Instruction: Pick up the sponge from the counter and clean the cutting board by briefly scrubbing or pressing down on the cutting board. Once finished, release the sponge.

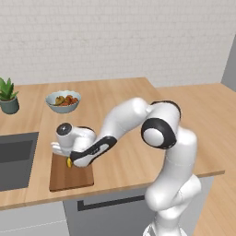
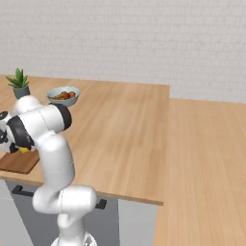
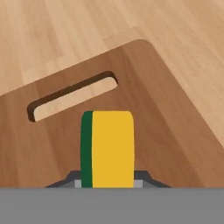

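Observation:
My gripper (image 3: 107, 183) is shut on the sponge (image 3: 107, 148), which stands on edge with its yellow foam facing the camera and its green face on the left. The sponge points down at the dark reddish-brown cutting board (image 3: 166, 113), just short of its slot handle (image 3: 72, 95). I cannot tell whether it touches the wood. In the left base view the gripper (image 1: 70, 160) hangs low over the far end of the cutting board (image 1: 73, 177) with a bit of yellow sponge (image 1: 69, 162) showing. The right base view shows the sponge (image 2: 23, 150) above the cutting board (image 2: 18, 162).
The board lies on the light-tan counter (image 1: 124, 101) near its front edge. A sink (image 1: 16, 159) is sunk in just left of it. A bowl of fruit (image 1: 63, 100) and a potted plant (image 1: 8, 97) stand farther back on the left.

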